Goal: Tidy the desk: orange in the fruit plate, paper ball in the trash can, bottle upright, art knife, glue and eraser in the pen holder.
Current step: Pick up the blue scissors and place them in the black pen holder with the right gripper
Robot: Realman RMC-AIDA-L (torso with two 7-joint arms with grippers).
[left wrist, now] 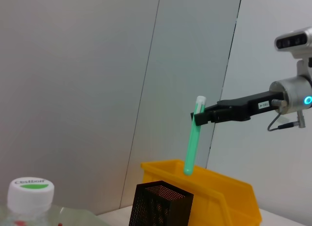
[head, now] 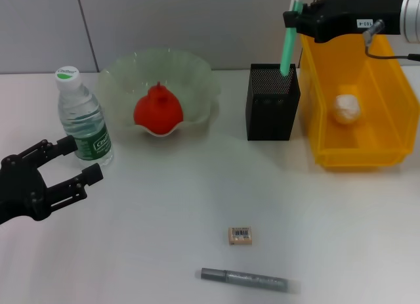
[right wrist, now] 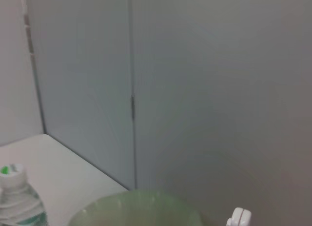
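Green glue stick [head: 287, 48] clamped near white cap by right gripper [head: 293, 20], held above black mesh pen holder [head: 271, 113], far right. Step in hand: glue insertion. Lowering and release called for next. Left gripper [head: 77, 161] parked near left, fingers spread, nothing held.

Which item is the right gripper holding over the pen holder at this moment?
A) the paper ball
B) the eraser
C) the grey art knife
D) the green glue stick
D: the right gripper is shut on the green glue stick above the pen holder, while the eraser and art knife lie on the desk and the paper ball sits in the trash can.
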